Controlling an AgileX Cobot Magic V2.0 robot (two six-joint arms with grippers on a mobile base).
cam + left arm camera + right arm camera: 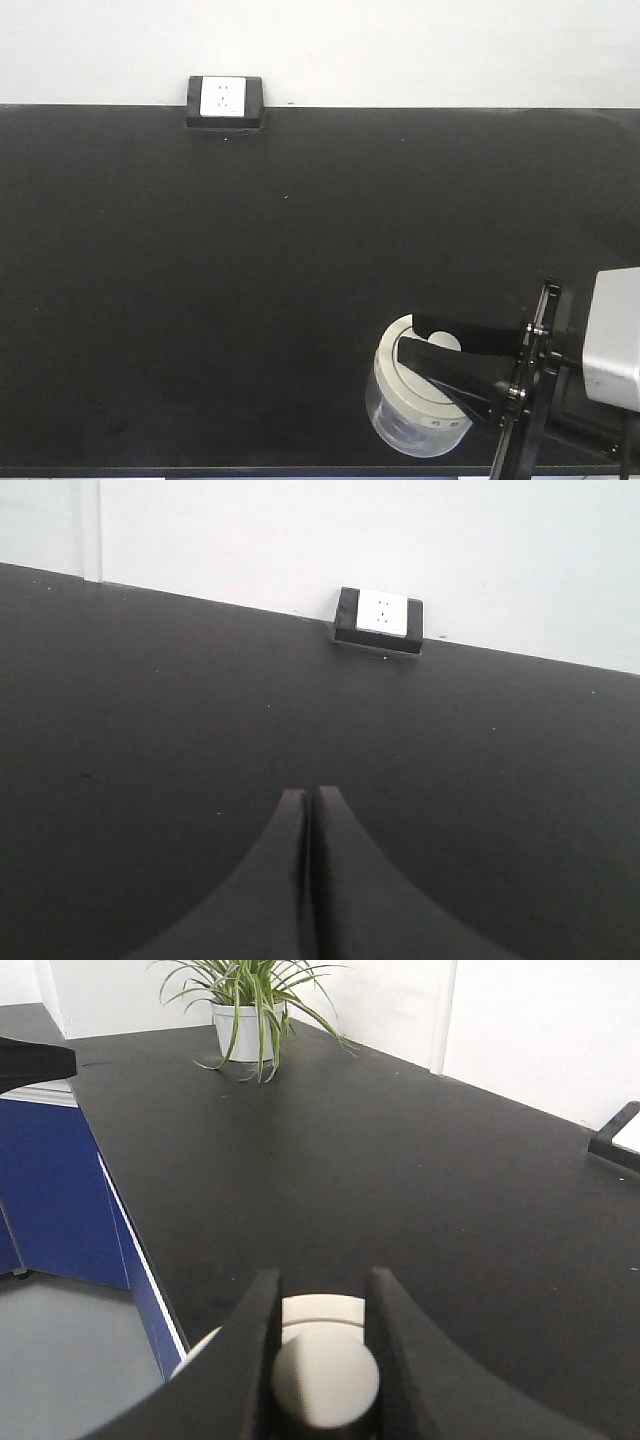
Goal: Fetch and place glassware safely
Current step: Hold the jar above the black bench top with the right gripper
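Observation:
The glassware, a squat clear jar (408, 428) with an off-white lid (398, 380), is near the front right edge of the black table (250, 280). My right gripper (425, 340) reaches in from the right, shut on the lid's round knob (325, 1380). In the right wrist view its black fingers (255, 1340) press both sides of the knob, with the lid (320, 1310) showing beyond it. I cannot tell whether the jar rests on the table or hangs above it. My left gripper (307, 795) is shut with nothing in it, over bare table.
A black box with a white socket face (224, 100) (379, 618) stands at the table's back edge against the white wall. A potted plant (243, 1025) stands at the table's far end. A blue cabinet (50, 1190) and grey floor lie beyond the table's edge.

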